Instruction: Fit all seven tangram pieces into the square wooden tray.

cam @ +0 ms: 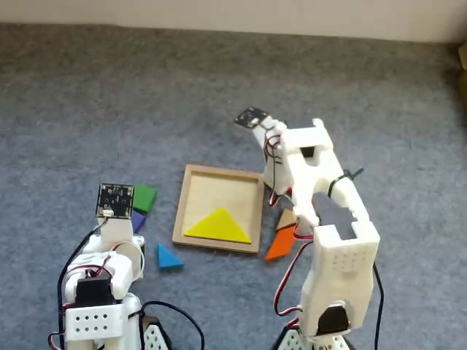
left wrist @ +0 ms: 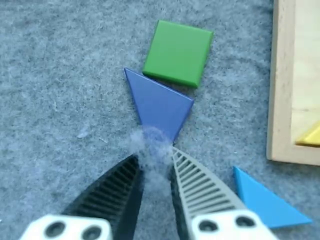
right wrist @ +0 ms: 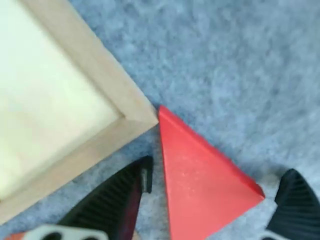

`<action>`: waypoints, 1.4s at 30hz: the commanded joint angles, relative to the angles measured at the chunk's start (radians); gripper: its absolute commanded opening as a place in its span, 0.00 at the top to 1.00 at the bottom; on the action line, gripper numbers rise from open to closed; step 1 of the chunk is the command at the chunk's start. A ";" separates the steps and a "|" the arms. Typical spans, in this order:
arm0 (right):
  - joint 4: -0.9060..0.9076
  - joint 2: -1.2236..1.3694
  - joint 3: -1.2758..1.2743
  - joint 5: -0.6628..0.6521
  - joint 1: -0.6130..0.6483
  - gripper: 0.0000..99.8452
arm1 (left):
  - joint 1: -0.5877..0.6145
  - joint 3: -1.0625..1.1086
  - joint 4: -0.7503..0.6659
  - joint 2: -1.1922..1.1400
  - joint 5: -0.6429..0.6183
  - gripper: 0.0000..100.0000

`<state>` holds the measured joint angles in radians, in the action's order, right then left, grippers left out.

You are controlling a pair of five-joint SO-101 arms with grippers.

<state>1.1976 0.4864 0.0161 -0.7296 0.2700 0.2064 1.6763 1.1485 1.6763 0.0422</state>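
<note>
The square wooden tray (cam: 188,211) lies mid-table with a yellow triangle (cam: 217,226) inside. My left gripper (left wrist: 156,155) sits low over the carpet, its fingers a narrow gap apart, just behind the tip of a dark blue triangle (left wrist: 159,106). A green square (left wrist: 178,52) touches that triangle's far side, and a light blue triangle (left wrist: 265,200) lies beside the gripper. My right gripper (right wrist: 218,176) is wide open, straddling a red triangle (right wrist: 200,180) next to the tray's corner (right wrist: 132,112). An orange parallelogram (cam: 281,244) and a brown piece (cam: 286,217) lie by the right arm.
Grey carpet covers the whole table. The right arm's body (cam: 321,182) hangs over the carpet to the right of the tray and hides the ground beneath it. Open carpet stretches behind the tray and to the far left.
</note>
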 commanded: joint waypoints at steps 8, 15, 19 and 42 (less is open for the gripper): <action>0.012 0.041 0.038 -0.034 -0.042 0.74 | -0.010 0.027 -0.014 0.008 0.003 0.92; 0.013 0.038 0.038 -0.026 -0.062 0.74 | -0.010 0.027 -0.014 0.008 0.003 0.92; 0.061 0.038 0.042 -0.003 -0.079 0.65 | -0.010 0.027 -0.014 0.008 0.003 0.92; 0.122 0.036 0.038 0.038 -0.094 0.63 | -0.010 0.027 -0.014 0.008 0.003 0.92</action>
<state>1.2635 0.5294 0.0529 -0.7035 0.2071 0.2064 1.6763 1.1485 1.6763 0.0422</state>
